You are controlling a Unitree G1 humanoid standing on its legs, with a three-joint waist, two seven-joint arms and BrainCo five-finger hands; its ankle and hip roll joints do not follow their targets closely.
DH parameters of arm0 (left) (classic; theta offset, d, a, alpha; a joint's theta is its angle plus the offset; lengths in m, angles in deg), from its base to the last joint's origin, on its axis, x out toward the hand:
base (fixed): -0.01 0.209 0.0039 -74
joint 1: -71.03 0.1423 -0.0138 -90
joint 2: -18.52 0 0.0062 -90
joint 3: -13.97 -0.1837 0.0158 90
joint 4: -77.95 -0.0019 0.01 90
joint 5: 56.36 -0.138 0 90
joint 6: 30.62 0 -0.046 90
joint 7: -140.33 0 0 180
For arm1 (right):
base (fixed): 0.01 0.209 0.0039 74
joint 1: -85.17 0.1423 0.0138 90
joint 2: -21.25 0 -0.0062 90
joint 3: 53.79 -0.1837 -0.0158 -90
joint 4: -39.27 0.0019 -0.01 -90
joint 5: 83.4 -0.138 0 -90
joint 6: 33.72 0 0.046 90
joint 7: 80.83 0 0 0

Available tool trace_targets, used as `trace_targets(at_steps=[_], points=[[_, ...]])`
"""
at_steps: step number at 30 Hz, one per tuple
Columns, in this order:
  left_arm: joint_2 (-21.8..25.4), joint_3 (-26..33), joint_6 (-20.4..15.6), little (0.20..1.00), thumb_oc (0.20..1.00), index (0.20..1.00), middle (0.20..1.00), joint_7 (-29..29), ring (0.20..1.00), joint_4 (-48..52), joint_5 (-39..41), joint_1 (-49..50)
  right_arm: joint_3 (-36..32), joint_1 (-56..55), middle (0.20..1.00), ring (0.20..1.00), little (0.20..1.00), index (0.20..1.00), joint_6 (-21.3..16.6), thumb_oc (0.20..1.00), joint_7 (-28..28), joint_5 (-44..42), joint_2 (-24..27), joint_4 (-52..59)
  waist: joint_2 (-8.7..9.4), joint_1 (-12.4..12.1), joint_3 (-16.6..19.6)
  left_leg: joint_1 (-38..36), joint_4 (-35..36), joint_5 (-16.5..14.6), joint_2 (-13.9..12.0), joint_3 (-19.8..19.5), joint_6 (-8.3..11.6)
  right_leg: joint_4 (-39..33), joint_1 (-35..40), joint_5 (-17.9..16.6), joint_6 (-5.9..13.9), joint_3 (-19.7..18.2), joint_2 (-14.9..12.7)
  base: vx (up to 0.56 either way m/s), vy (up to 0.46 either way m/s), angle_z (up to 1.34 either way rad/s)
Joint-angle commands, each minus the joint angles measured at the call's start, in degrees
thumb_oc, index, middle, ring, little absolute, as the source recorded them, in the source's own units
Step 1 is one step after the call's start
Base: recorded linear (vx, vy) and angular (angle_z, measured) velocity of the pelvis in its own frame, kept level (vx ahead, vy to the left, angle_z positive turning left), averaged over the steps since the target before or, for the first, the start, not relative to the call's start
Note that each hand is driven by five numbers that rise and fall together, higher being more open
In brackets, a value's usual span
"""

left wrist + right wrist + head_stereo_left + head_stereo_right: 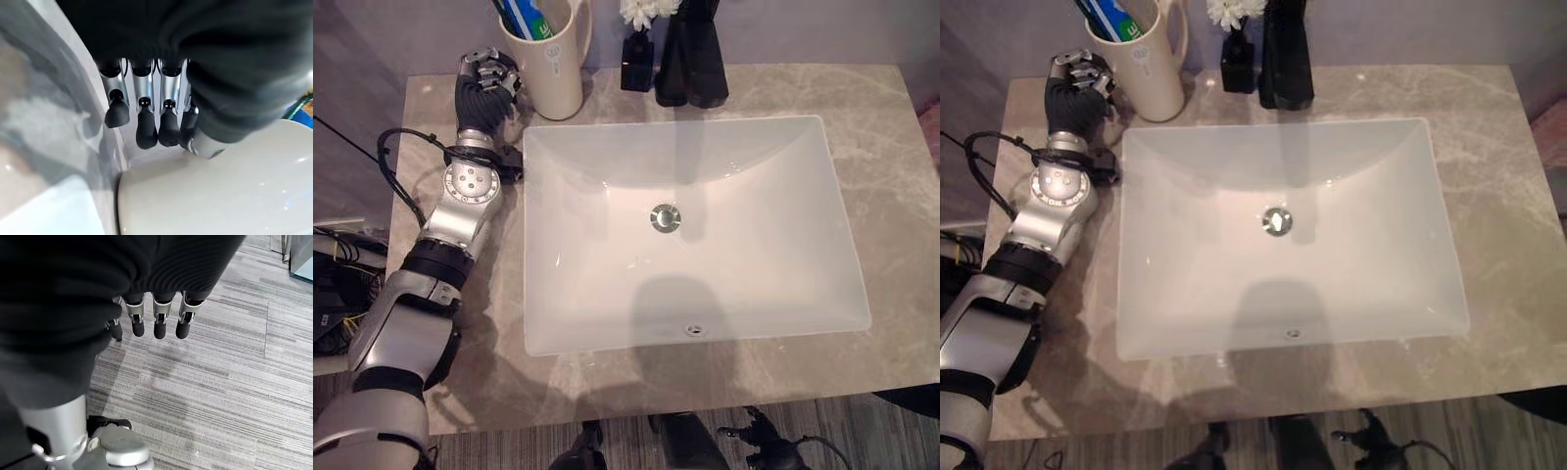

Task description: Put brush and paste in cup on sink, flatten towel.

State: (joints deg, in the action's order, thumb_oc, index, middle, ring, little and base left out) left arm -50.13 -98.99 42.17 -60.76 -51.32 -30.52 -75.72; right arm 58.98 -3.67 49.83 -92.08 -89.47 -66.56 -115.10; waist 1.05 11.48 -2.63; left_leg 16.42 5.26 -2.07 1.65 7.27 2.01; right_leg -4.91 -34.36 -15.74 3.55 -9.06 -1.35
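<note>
The cup (551, 61), the brush and paste (523, 18) in it, and the flower (646, 10) are cut off by the top edge.

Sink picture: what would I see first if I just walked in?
The big white sink in the middle of the marbled counter. Next, the robot's left hand at the back left corner, beside a cream cup with a blue-and-green tube in it, and a black faucet and small dark vase behind the sink.
</note>
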Motion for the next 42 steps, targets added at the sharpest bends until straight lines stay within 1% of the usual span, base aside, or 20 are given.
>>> trace_targets(at_steps=[1, 8, 10, 11, 17, 21, 24, 25, 28, 30, 31, 32, 33, 34, 35, 36, 38, 39, 40, 42], points=[[-1.02, 2.76, -0.14, 0.2, 0.2, 0.2, 0.2, -1.96, 0.2, -2.73, -2.25, 4.91, -0.76, 0.7, 1.0, 1.0, 1.0, 1.0, 0.01, 1.0, -1.42, -1.21, 3.13, -1.55, -0.98, 0.11, -3.49, -1.49, -0.26, 2.78, -4.24, -0.88, 4.22, -0.09, 6.41, 4.99, 5.29, 0.8, -0.81, 0.03, 0.008, -0.05], [1.04, 9.34, -0.92, 0.2, 0.2, 0.2, 0.2, -1.35, 0.2, 5.4, -4.05, 16.78, -2.99, 0.67, 1.0, 1.0, 1.0, 1.0, 1.25, 1.0, -0.16, 1.2, 3.93, -4.07, 0.42, -2.32, -2.1, -7.35, -0.37, 1.44, -3.86, -1.17, 3.31, -0.09, 12.22, 5.9, 5.55, 1.91, -1.77, 0.01, 0.038, -0.03], [0.56, 12.6, -1.17, 0.2, 0.2, 0.2, 0.2, 0.26, 0.2, 10.81, -5.48, 24.22, -4.44, 0.04, 1.0, 1.0, 1.0, 1.0, 2.15, 1.0, 0.75, 2.94, 3.53, -5.67, 0.89, -3.41, -1.1, -9.27, -0.6, 0.66, -3.38, -1.76, 2.75, -0.09, 14.72, 6.24, 5.67, 2.88, -2.48, -0.02, 0.085, 0.19], [0.55, 12.73, -1.1, 0.2, 0.2, 0.2, 0.2, 0.25, 0.2, 10.98, -5.53, 24.44, -4.36, -0.02, 1.0, 1.0, 1.0, 1.0, 2.15, 1.0, 0.75, 2.95, 3.57, -5.65, 0.87, -3.32, -1.14, -9.4, -0.59, 0.65, -3.38, -1.79, 2.74, -0.09, 14.86, 6.27, 5.67, 2.91, -2.49, -0.02, 0.093, 0.23], [-2.4, 19.82, -2.25, 0.2, 0.2, 0.2, 0.2, 5.36, 0.2, 23.64, -6.08, 40.95, -7.67, -2.14, 1.0, 1.0, 1.0, 1.0, 3.28, 1.0, 2.18, 4.72, 2.25, -7.48, 1.92, -4.8, 0.37, -12.46, -2.6, -1.47, -1.06, -3.73, 0.93, 0.26, 19.65, 6.27, 6.27, 4.71, -4.42, -0.05, 0.122, 0.22], [-3.98, 23.52, -2.3, 0.2, 0.2, 0.2, 0.2, 9.48, 0.2, 31.16, -5.79, 50.13, -10.56, -4.51, 1.0, 1.0, 1.0, 1.0, 3.15, 1.0, 2.66, 3.9, 0.86, -6.82, 2.52, -5.31, -0.09, -13.82, -3.01, -1.84, 0.78, -5.43, -0.62, 4.98, 20.32, 7.06, 6.8, 5.85, -5.65, -0.1, 0.172, 0.27], [-4.5, 25.04, -2.14, 0.2, 0.2, 0.2, 0.2, 11.75, 0.2, 34.15, -5.55, 54.6, -12.47, -6.03, 1.0, 1.0, 1.0, 1.0, 2.86, 1.0, 2.76, 2.59, -0.05, -6.05, 2.71, -5.37, -0.8, -14.64, -2.64, -1.7, 2.16, -6.4, -1.24, 4.64, 20.78, 5.57, 7.31, 6.17, -6.93, -0.12, 0.188, 0.34], [-3.99, 25.87, -2.18, 0.2, 0.2, 0.2, 0.2, 12.79, 0.2, 36.57, -5.93, 57.09, -13.42, -6.37, 1.0, 1.0, 1.0, 1.0, 2.73, 1.0, 2.64, 1.84, -0.37, -5.75, 2.93, -5.58, -0.78, -14.62, -2.25, -1.5, 3.04, -6.43, -1.54, 3.65, 20.75, 3.42, 7.87, 6.58, -7.88, -0.11, 0.158, 0.19], [-3.45, 26.88, -2.16, 0.2, 0.2, 0.2, 0.2, 13.52, 0.2, 38.79, -5.48, 59.57, -13.64, -5.68, 1.0, 1.0, 1.0, 1.0, 2.36, 1.0, 2.04, 0.8, -0.57, -4.27, 2.77, -5.91, -1.39, -13.15, -2.48, -0.28, 3.53, -6.0, -2.07, 4.94, 19.08, 1.66, 8.13, 6.52, -7.79, -0.17, 0.131, 0.14], [-3.05, 27.28, -2.09, 0.2, 0.2, 0.2, 0.2, 13.41, 0.2, 39.17, -6.04, 60.03, -13.27, -5.3, 1.0, 1.0, 1.0, 1.0, 2.0, 1.0, 1.96, 0.53, -0.67, -3.62, 2.49, -6.15, -1.57, -12.41, -2.62, 0.3, 3.38, -5.52, -2.23, 7.52, 18.45, 3.28, 7.69, 7.02, -6.78, -0.17, 0.102, 0.0], [-2.9, 27.42, -2.08, 0.2, 0.2, 0.2, 0.2, 13.46, 0.2, 39.69, -6.48, 60.6, -12.85, -5.13, 1.0, 1.0, 1.0, 1.0, 1.55, 1.0, 1.85, 0.27, -0.77, -3.02, 1.83, -6.82, -1.93, -12.06, -2.76, 0.75, 2.71, -4.68, -2.31, 10.42, 18.79, 7.05, 6.71, 9.19, -5.53, -0.13, 0.094, -0.25], [-2.77, 27.76, -1.83, 0.285, 0.285, 0.285, 0.285, 13.68, 0.285, 40.45, -6.92, 61.26, -12.41, -5.24, 1.0, 1.0, 1.0, 1.0, 1.37, 1.0, 1.84, 0.39, -0.92, -2.55, 1.74, -7.39, -1.7, -11.44, -2.73, 1.29, 2.46, -3.92, -2.22, 11.7, 19.25, 9.36, 5.94, 11.22, -4.98, -0.13, 0.095, -0.31], [-2.77, 27.77, -1.82, 0.285, 0.285, 0.285, 0.285, 13.68, 0.285, 40.46, -6.92, 61.28, -12.4, -5.25, 1.0, 1.0, 1.0, 1.0, 1.37, 1.0, 1.84, 0.39, -0.92, -2.55, 1.74, -7.38, -1.69, -11.44, -2.73, 1.29, 2.47, -3.92, -2.22, 11.75, 19.22, 9.4, 5.94, 11.22, -4.99, -0.11, 0.064, -0.59], [-2.84, 28.42, -1.72, 0.36, 0.36, 0.36, 0.36, 13.83, 0.36, 41.01, -6.9, 62.19, -11.91, -5.39, 1.0, 1.0, 1.0, 1.0, 1.24, 1.0, 1.94, 0.65, -1.02, -2.26, 1.76, -8.01, -1.43, -11.14, -2.58, 1.71, 2.13, -3.17, -2.19, 13.53, 20.15, 11.42, 5.39, 13.18, -4.35, -0.14, 0.058, -0.63], [-3.1, 29.18, -1.78, 0.297, 0.297, 0.297, 0.297, 13.84, 0.297, 41.61, -6.3, 63.3, -10.99, -5.22, 1.0, 1.0, 1.0, 1.0, 1.07, 1.0, 2.29, 1.0, -1.24, -1.48, 1.62, -9.0, -1.13, -10.56, -2.27, 2.63, 1.03, -1.64, -2.27, 17.7, 21.09, 14.43, 4.61, 15.49, -3.18, -0.18, 0.059, -0.62], [-3.1, 29.59, -1.67, 0.2, 0.2, 0.2, 0.2, 13.83, 0.2, 41.98, -6.11, 63.83, -10.7, -5.08, 1.0, 1.0, 1.0, 1.0, 1.16, 1.0, 2.33, 1.28, -1.31, -1.57, 1.65, -9.84, -1.22, -10.75, -2.24, 2.73, 0.44, -0.44, -2.27, 20.35, 21.61, 16.39, 4.29, 17.51, -3.74, -0.19, 0.036, -0.75], [-3.6, 31.05, -1.47, 0.2, 0.2, 0.2, 0.2, 13.61, 0.2, 42.66, -6.0, 65.14, -10.11, -4.58, 1.0, 1.0, 1.0, 1.0, 1.42, 1.0, 2.46, 1.93, -1.57, -1.91, 1.51, -11.02, -0.49, -9.97, -2.38, 3.47, -0.78, 2.26, -2.34, 23.37, 23.61, 18.12, 3.77, 20.52, -4.53, -0.13, 0.014, -0.97], [-4.06, 31.82, -1.46, 0.2, 0.2, 0.2, 0.2, 13.38, 0.2, 42.81, -5.73, 65.83, -9.93, -4.66, 1.0, 1.0, 1.0, 1.0, 1.52, 1.0, 2.5, 2.17, -1.58, -2.22, 1.87, -11.21, 0.04, -10.05, -2.11, 3.54, -0.73, 3.37, -2.47, 24.19, 25.17, 18.7, 4.0, 20.54, -4.36, -0.1, 0.0, -0.87], [-4.34, 32.3, -1.55, 0.2, 0.2, 0.2, 0.2, 13.39, 0.2, 42.95, -5.54, 66.29, -9.88, -4.59, 1.0, 1.0, 1.0, 1.0, 1.54, 1.0, 2.47, 2.31, -1.52, -2.39, 2.13, -11.62, 0.45, -9.81, -1.99, 3.78, -0.83, 4.28, -2.52, 23.69, 26.21, 18.42, 4.04, 20.53, -4.26, -0.1, -0.029, -0.81], [-5.14, 33.87, -1.64, 0.2, 0.2, 0.2, 0.2, 12.89, 0.2, 43.45, -5.16, 67.52, -9.85, -4.3, 1.0, 1.0, 1.0, 1.0, 1.87, 1.0, 2.43, 2.98, -1.28, -2.83, 3.13, -13.21, 1.29, -8.64, -2.55, 4.18, -0.87, 7.62, -2.8, 22.33, 30.44, 17.84, 4.56, 23.47, -5.48, -0.15, -0.064, -0.94]])
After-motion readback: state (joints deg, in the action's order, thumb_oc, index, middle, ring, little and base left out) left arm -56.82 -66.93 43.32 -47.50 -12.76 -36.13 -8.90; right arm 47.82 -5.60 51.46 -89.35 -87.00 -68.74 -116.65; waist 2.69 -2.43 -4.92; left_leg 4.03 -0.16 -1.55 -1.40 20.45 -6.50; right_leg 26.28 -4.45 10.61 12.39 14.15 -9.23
